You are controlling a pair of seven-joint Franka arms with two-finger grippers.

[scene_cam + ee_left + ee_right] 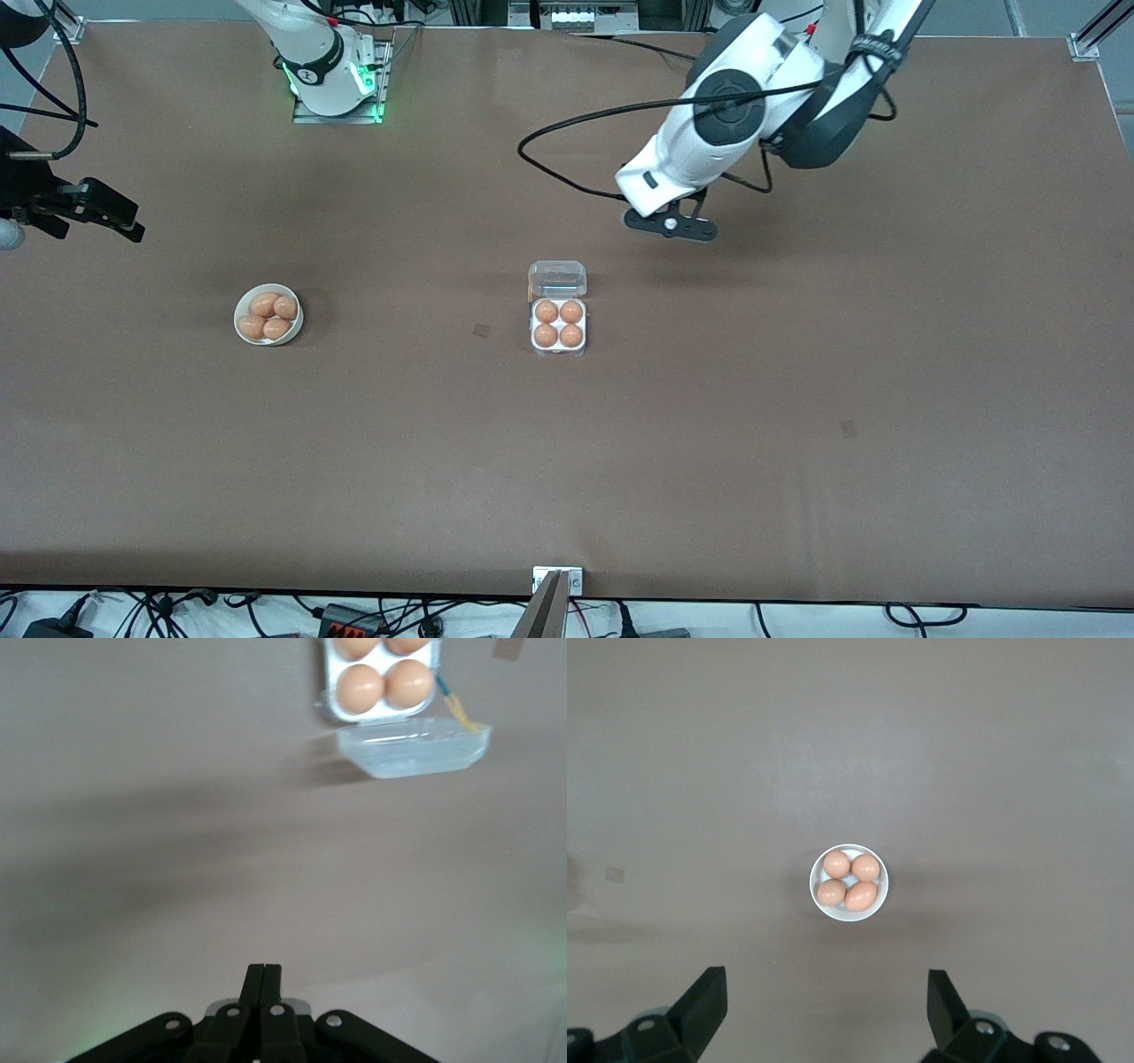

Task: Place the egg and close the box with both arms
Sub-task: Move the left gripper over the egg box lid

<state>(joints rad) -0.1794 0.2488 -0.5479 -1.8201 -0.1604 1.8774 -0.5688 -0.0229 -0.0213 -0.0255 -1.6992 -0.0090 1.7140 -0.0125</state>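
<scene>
The box (558, 326) sits mid-table with its clear lid (557, 278) swung open on the side toward the robots' bases. Each round cell holds an orange-brown egg (547, 312); I cannot tell them apart. My left gripper (671, 224) hangs over bare table, apart from the box and toward the left arm's base, shut on nothing. In the left wrist view its fingers (263, 967) meet, with the box (330, 673) and lid (412, 749) well away. My right gripper (124, 226) hovers at the right arm's end of the table, open (827, 979) and empty.
A round white bowl (239, 319) with several more eggs stands toward the right arm's end, level with the box; the right wrist view shows the bowl (817, 895) well clear of the fingers. A black cable (567, 124) loops down off the left arm.
</scene>
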